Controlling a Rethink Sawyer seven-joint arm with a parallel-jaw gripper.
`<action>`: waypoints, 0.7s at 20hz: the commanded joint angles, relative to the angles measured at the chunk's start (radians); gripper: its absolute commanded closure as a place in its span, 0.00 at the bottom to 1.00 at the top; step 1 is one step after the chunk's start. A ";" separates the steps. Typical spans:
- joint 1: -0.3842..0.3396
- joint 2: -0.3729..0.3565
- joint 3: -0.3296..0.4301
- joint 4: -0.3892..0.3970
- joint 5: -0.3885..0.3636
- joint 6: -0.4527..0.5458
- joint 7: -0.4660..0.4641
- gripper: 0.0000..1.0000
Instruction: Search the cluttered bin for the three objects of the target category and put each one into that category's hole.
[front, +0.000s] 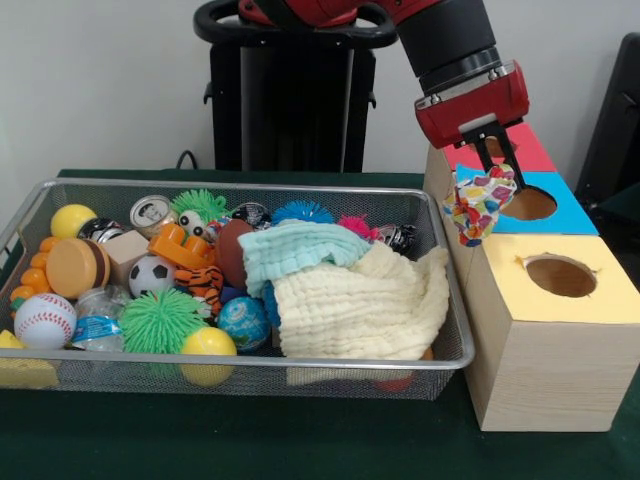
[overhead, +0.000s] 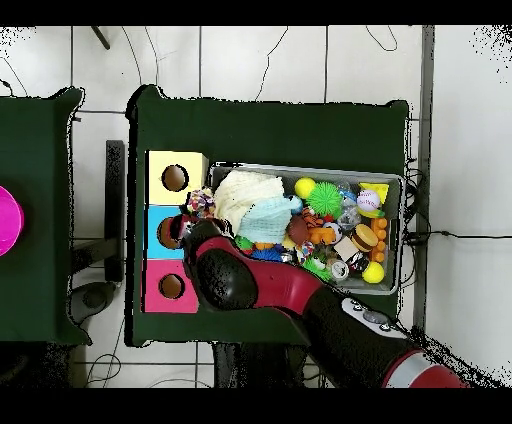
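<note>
The red and black arm (front: 440, 35) enters from the top of the front view, right of centre, and slopes down toward the right. Its black wrist section ends in a red gripper housing, tilted slightly. The gripper (front: 497, 160) points downward at the upper right of the frame, its dark fingers (front: 508, 152) closed around a multicoloured cloth (front: 478, 205) that hangs below them. In the overhead view the arm (overhead: 300, 300) runs diagonally from the lower right up to the centre left, hiding the gripper beneath it.
</note>
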 joint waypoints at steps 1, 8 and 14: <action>-0.034 0.030 -0.009 -0.118 -0.031 -0.080 0.202 1.00; -0.002 0.014 -0.055 -0.126 0.013 -0.062 0.209 1.00; 0.011 0.006 -0.069 -0.150 0.025 -0.039 0.200 1.00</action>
